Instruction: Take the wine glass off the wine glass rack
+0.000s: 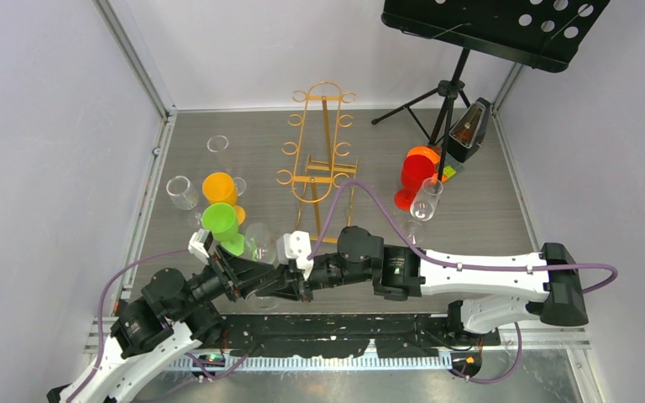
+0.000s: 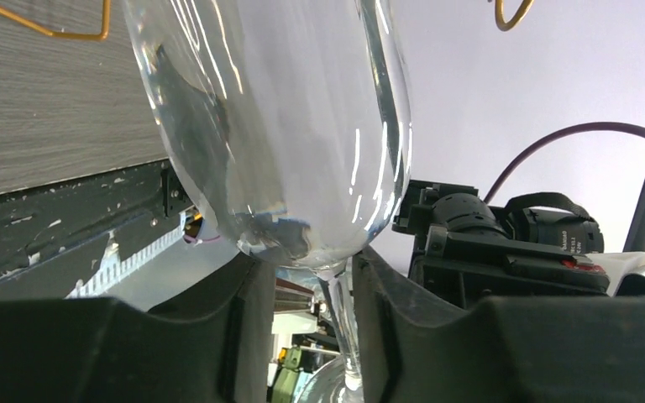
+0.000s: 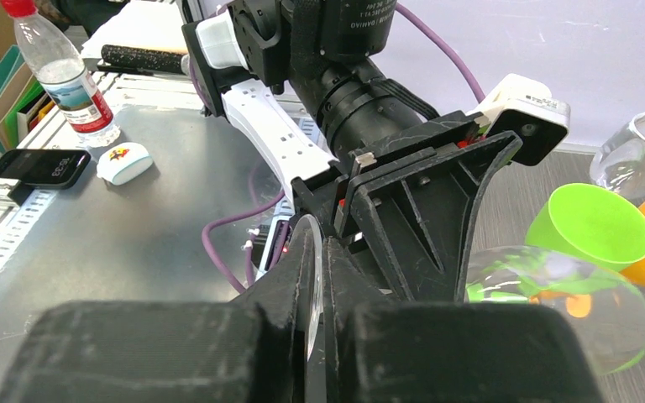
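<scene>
Right hand (image 3: 321, 260): reaching in from the right edge, along the near edge of the worktop (image 1: 487, 210); pinching the flat foot of the wine glass (image 2: 277, 126) edge-on between fingers (image 3: 290, 285) closed almost together.
Left hand (image 2: 311, 277): coming in from the near left corner; straddling the stem just under the bowl, with fingers (image 2: 235, 336) set a little apart; stem leaning against one finger, a sliver of gap showing at the other, so cannot tell whether gripping or only cradling.
Wine glass: lying tipped on its side between the two hands, above the near edge and left of the middle; bowl sitting on the far side of the hands; hanging well apart from the rack.
Wine glass rack (image 1: 323, 143): standing upright in the middle of the worktop toward the far edge; gold wire, with curled hooks running down both sides.
Green cup (image 1: 220, 220): standing just beyond the left hand, toward the left edge, just beside the held bowl.
Orange cup (image 1: 218, 186): sitting on the far side of the green cup, touching or nearly so.
Clear glasses (image 1: 182, 191): standing near the left edge, beside and beyond the coloured cups.
Red cup (image 1: 416, 172): standing toward the right edge, with another clear glass (image 1: 427, 200) just beside it on the near side.
Music stand (image 1: 470, 25): standing on its black tripod at the far right corner, tray overhanging the worktop.
</scene>
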`<state>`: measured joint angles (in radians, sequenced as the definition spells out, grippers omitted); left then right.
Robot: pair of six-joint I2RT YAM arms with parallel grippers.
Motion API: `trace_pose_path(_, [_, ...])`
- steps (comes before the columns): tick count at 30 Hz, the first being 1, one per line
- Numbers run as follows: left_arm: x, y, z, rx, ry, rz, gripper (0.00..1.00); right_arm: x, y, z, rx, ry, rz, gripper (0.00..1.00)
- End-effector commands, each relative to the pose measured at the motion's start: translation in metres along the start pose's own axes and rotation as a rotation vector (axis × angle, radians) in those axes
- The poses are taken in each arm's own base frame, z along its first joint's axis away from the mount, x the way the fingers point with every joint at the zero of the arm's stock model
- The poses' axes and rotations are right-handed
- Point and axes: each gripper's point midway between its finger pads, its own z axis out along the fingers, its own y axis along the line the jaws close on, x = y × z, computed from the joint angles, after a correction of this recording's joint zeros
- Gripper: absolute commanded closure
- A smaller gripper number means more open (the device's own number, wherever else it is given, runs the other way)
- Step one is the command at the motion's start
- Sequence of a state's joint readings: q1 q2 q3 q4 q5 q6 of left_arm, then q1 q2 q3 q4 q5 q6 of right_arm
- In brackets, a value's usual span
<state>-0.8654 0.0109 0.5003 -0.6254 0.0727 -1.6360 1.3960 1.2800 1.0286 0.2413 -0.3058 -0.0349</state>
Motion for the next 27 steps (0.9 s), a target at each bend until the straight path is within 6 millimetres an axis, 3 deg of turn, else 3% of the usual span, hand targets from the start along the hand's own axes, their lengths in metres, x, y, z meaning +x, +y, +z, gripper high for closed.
trace_pose_path(1, [0.005, -0.042, -0.048, 0.306, 0.011, 0.030, 0.68, -0.043, -0.005, 0.004, 0.026, -0.138, -0.101, 0.94])
trace_pose_path(10, [0.006, -0.045, -0.050, 0.317, 0.012, 0.040, 0.99, -0.027, -0.007, 0.005, 0.042, -0.093, -0.108, 0.94])
trace_pose_path(14, [0.007, -0.046, -0.050, 0.326, 0.016, 0.052, 1.00, -0.023, -0.007, 0.003, 0.049, -0.081, -0.103, 0.94])
trace_pose_path(21, [0.010, -0.037, -0.041, 0.297, 0.031, 0.094, 1.00, -0.021, -0.007, -0.009, 0.070, -0.044, -0.091, 0.62])
trace_pose_path(27, [0.010, -0.023, -0.033, 0.251, 0.033, 0.164, 1.00, -0.025, -0.009, -0.031, 0.116, -0.024, -0.086, 0.50])
